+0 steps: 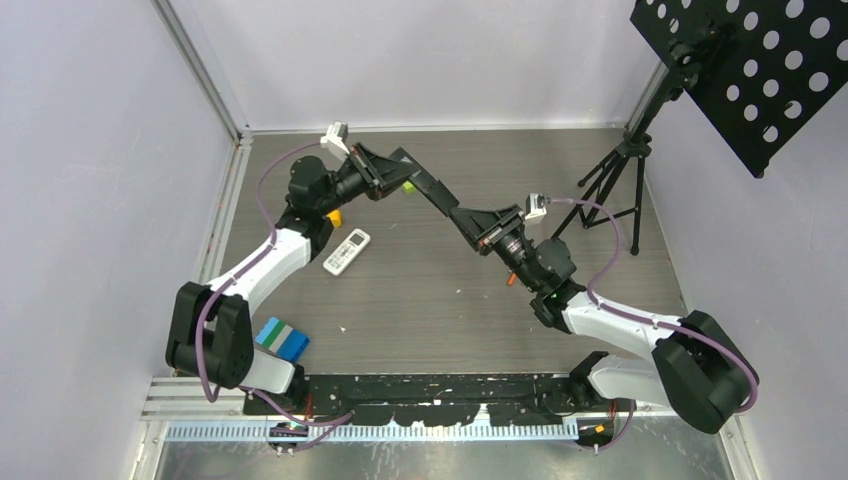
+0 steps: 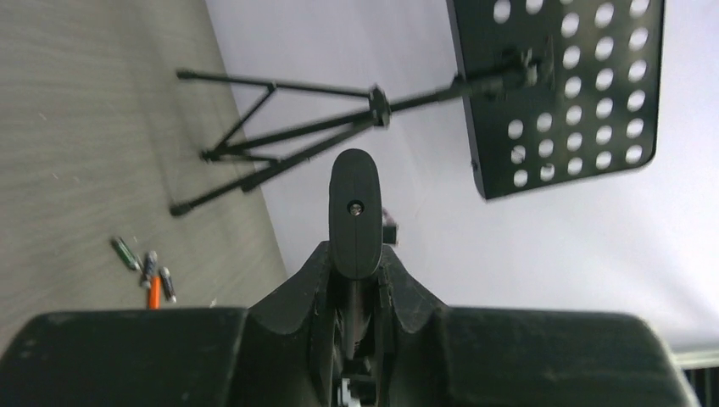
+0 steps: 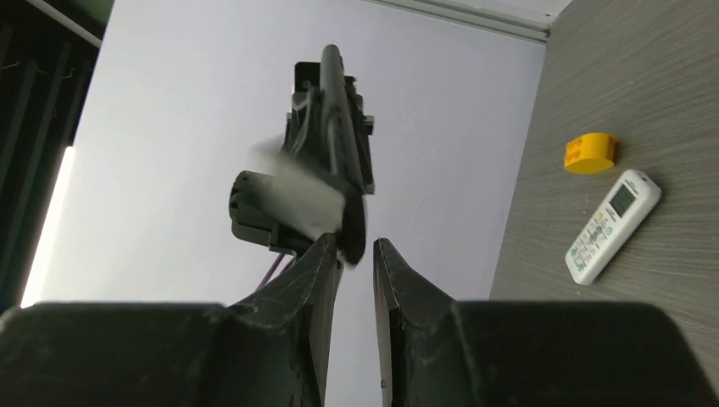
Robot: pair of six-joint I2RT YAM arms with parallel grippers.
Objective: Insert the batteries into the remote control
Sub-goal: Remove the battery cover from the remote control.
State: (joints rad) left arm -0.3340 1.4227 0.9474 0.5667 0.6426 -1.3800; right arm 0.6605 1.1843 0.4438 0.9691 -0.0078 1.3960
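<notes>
My left gripper [image 2: 354,256] is shut on a black remote control [image 2: 354,199] and holds it in the air, its far end towards the right arm. From above, the black remote control [image 1: 432,197] spans the gap between my left gripper [image 1: 398,176] and my right gripper [image 1: 463,216]. My right gripper [image 3: 356,246] is open; the remote's end [image 3: 350,233] sits just at its fingertips, close to the left one, with a clear gap to the other. Several batteries [image 2: 150,273], one orange, lie on the table; the orange battery [image 1: 511,281] lies beside the right arm.
A white remote [image 1: 347,251] and a yellow object [image 1: 334,217] lie near the left arm. A blue and green block [image 1: 281,338] sits front left. A music stand's tripod [image 1: 612,180] stands back right, its perforated black desk [image 1: 750,70] overhanging.
</notes>
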